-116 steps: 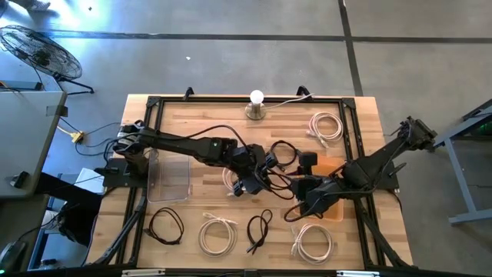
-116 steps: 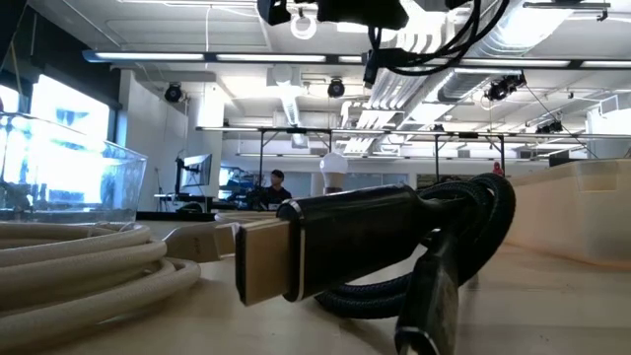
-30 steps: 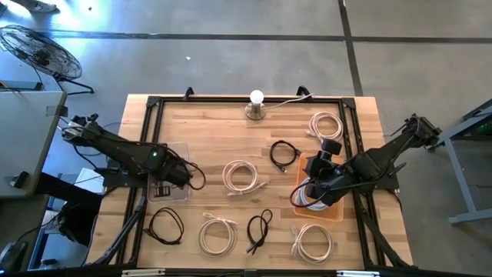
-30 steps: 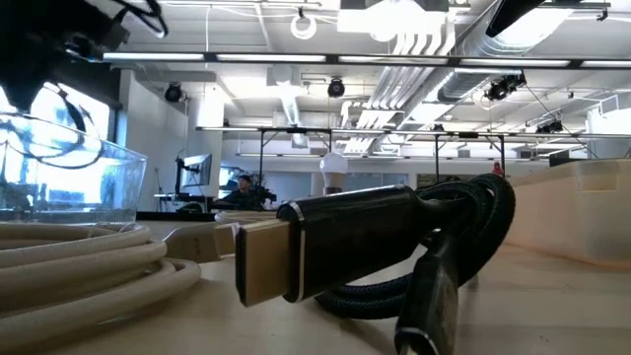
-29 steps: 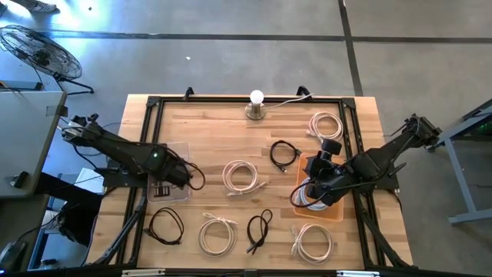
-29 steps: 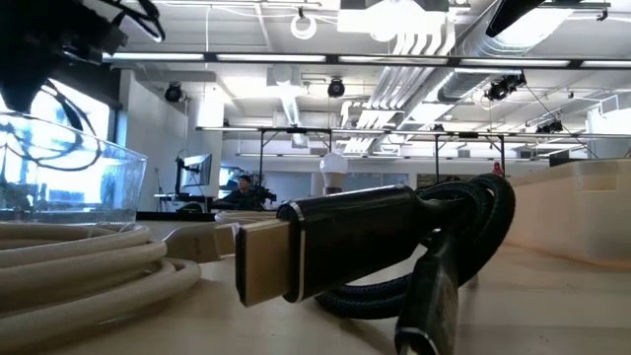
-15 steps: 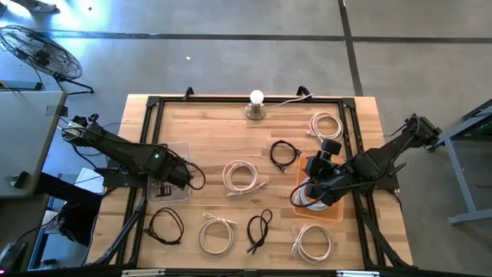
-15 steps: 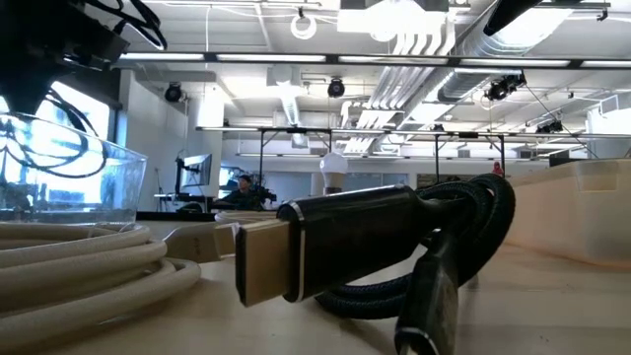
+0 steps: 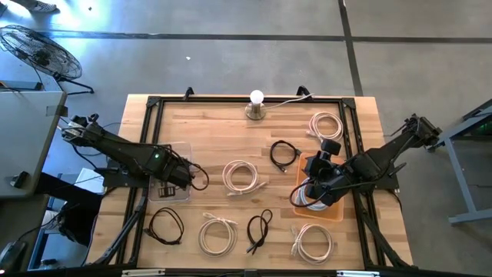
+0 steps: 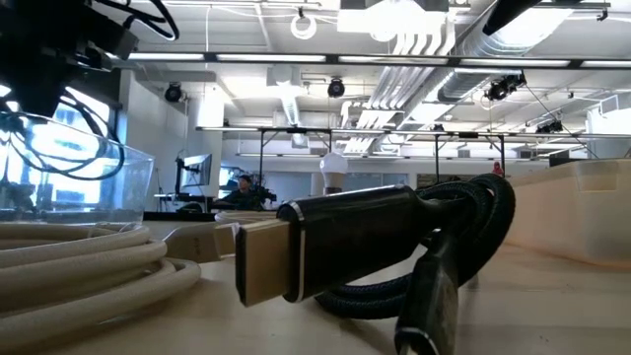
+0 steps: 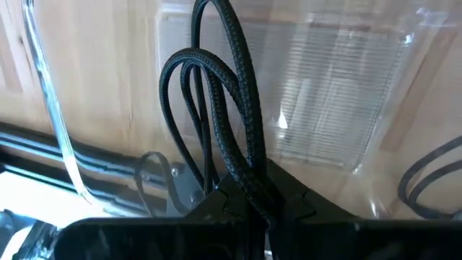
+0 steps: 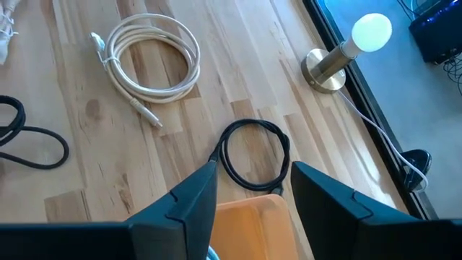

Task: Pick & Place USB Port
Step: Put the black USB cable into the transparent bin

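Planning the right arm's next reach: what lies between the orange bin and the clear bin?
In the high view, one white cable coil lies on the wood between the orange bin and the clear bin.

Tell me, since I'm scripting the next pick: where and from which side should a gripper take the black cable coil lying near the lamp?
Grip the black cable coil across one strand of its ring, coming straight down from above. It lies flat on the table, open in the middle, so one finger can drop inside the loop and one outside. The right gripper, open and empty, is nearest; its own view shows the ring just ahead.
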Robot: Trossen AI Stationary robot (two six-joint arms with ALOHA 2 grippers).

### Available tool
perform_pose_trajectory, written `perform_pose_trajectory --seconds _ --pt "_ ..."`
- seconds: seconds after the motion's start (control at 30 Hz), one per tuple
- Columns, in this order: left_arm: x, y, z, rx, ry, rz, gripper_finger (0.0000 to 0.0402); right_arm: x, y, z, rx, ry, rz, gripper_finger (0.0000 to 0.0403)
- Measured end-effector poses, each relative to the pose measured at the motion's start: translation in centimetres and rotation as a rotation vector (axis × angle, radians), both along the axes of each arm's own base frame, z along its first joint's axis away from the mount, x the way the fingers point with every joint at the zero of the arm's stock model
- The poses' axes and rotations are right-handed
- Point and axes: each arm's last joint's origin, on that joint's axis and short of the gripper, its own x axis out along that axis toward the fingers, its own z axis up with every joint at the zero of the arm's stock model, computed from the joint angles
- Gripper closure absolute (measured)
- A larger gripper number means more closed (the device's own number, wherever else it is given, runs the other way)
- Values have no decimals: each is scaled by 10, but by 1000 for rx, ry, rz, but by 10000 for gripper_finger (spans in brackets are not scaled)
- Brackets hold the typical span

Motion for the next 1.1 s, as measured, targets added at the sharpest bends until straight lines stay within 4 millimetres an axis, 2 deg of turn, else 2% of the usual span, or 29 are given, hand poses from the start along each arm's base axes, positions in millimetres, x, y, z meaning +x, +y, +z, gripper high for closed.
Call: perform_pose_trajectory --seconds 0.23,0.5,0.77,1.1 --pt "0 0 0 -2 -3 6 385 1 1 0 12 -6 3 233" --pt "1 1 0 57 -33 11 334 1 1 0 17 -13 1 233" --pt "2 1 0 59 -45 11 313 1 1 0 17 -13 1 234" --pt "5 4 1 165 -73 -114 307 1 2 0 36 0 11 233"
